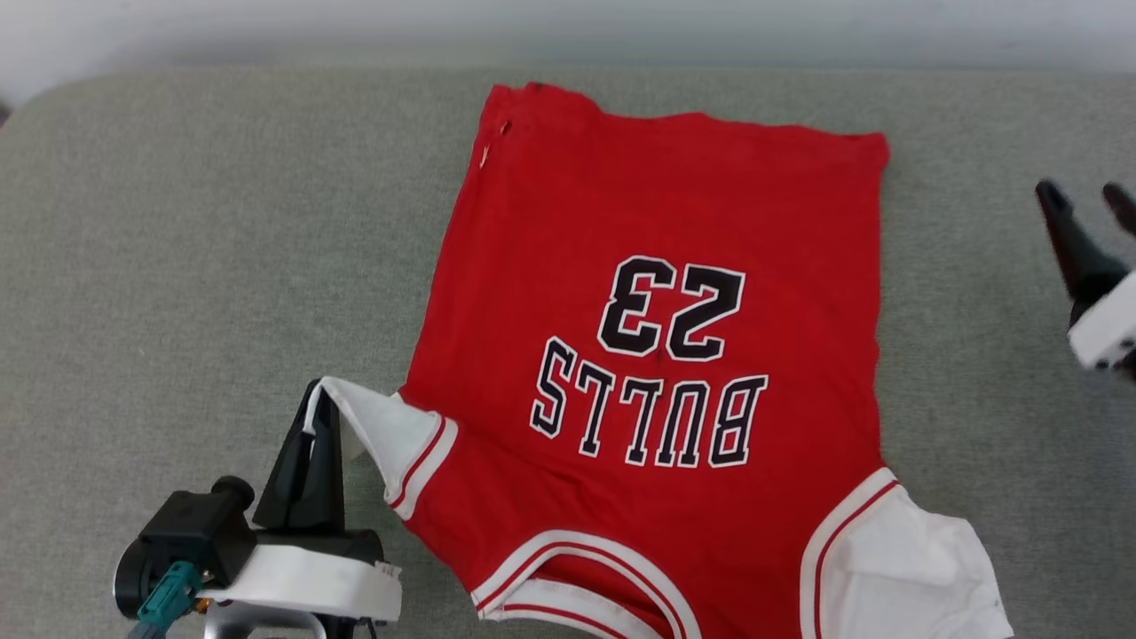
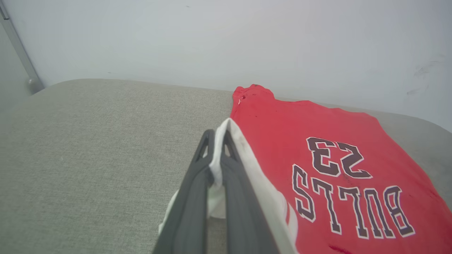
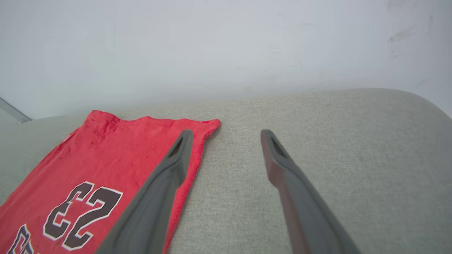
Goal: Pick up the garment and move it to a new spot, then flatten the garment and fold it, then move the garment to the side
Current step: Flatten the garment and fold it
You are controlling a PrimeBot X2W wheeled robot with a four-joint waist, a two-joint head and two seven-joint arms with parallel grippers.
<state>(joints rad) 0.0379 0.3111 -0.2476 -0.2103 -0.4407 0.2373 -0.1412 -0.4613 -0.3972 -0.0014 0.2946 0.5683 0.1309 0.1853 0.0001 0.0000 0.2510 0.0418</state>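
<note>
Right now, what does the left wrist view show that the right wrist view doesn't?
Left wrist view adds: the left gripper shut on the white sleeve of the garment, plus the BULLS lettering.
Right wrist view adds: the right gripper open, holding nothing, over the bare cushion beside the garment's side edge.
Both: the red garment, its 23, the grey cushion and the pale wall behind.

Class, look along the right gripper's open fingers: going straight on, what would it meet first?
Probably grey cushion, then the white wall behind it; depth is hard to judge. The right gripper aims beside the red jersey, not at it.
</note>
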